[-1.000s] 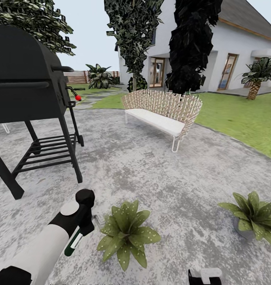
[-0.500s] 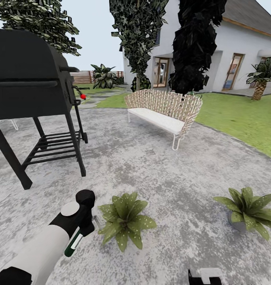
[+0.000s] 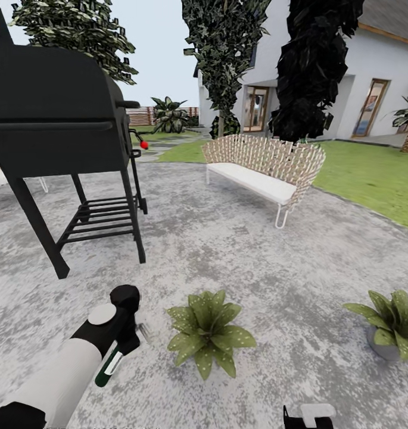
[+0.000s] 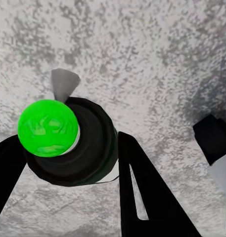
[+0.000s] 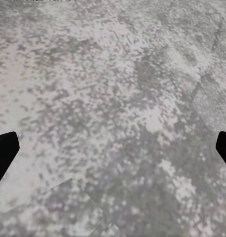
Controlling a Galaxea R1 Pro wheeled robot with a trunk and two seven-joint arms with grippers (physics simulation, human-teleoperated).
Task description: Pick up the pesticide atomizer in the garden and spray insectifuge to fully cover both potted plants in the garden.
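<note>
Grey stone patio (image 3: 239,256): speckled round paving covering most of the head view, with green lawn (image 3: 370,179) along its edge at 2 o'clock.
Left gripper (image 4: 68,163): both black fingers press the sides of a dark round bottle seen end-on, so the claw is closed around it.
Pesticide atomizer (image 4: 68,143): held in the left claw; in the left wrist view it is a dark cylinder with a bright green disc on its near end and a pale pointed piece poking out past its far side. In the head view it sits at 7 o'clock, at the end of the white-and-black left arm, its dark green body with a pale label (image 3: 110,364) angled downward.
Near potted plant (image 3: 208,330): a low rosette of spotted green leaves at 6 o'clock, just beside the held bottle; its pot is hidden under the leaves.
Far potted plant (image 3: 393,322): a matching rosette in a small grey pot at 4 o'clock, well apart from the first.
Right gripper (image 5: 113,153): its two dark fingertips sit wide apart at opposite edges of the right wrist view, bare paving between them, holding nothing.
Black grill (image 3: 55,125): on legs at 10 o'clock.
Wicker bench (image 3: 263,170): white cushion, at 1 o'clock.
White house (image 3: 346,77): behind dark trees at 1 o'clock.
</note>
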